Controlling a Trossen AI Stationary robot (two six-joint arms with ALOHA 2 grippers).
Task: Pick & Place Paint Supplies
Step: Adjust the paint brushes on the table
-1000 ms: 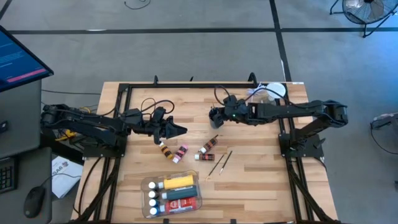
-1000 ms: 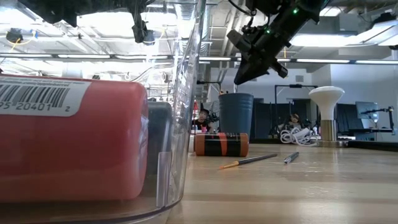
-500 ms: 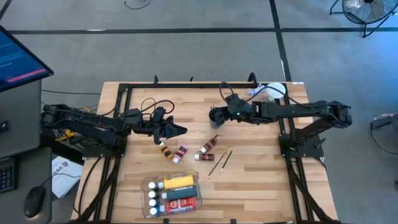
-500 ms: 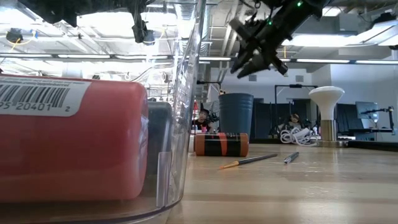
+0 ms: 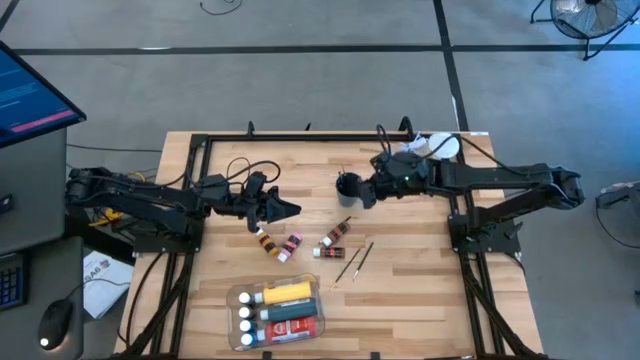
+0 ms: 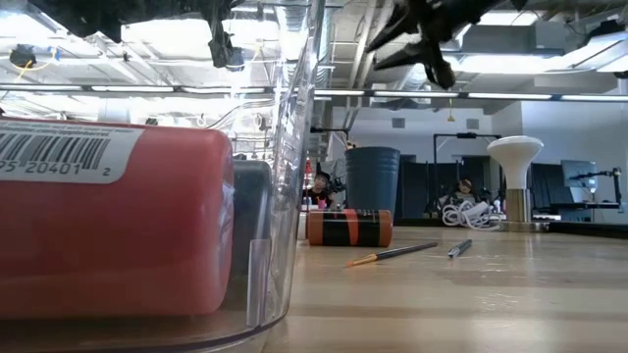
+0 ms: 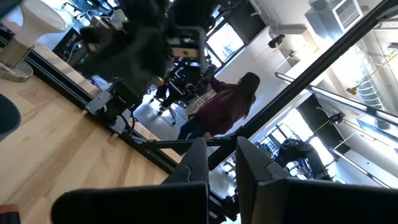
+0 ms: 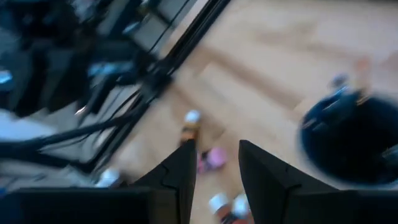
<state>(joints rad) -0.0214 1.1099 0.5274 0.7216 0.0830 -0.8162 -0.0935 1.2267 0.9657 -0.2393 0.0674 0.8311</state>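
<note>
two brushes [image 5: 353, 260] lie loose on the table [image 5: 420, 300], just beside a brown tube [image 5: 335, 236] and two small tubes [image 5: 277, 243] at mid-table; the clear bin [image 5: 278, 310] near the front edge already holds a yellow bottle [image 5: 286, 292] and others. our right gripper [image 5: 366, 196], fingers parted and empty, hangs raised beside the dark cup [image 5: 347, 185]; our left gripper [image 5: 290, 209], pressed together, waits above the small tubes. we judge a drop just made; next calls for descending onto a brush.

We see small paint tubes [image 5: 282, 245] lying scattered mid-table, two thin brushes [image 5: 353, 262] beside them, and a yellow bottle [image 5: 285, 292] among others, boxed.
</note>
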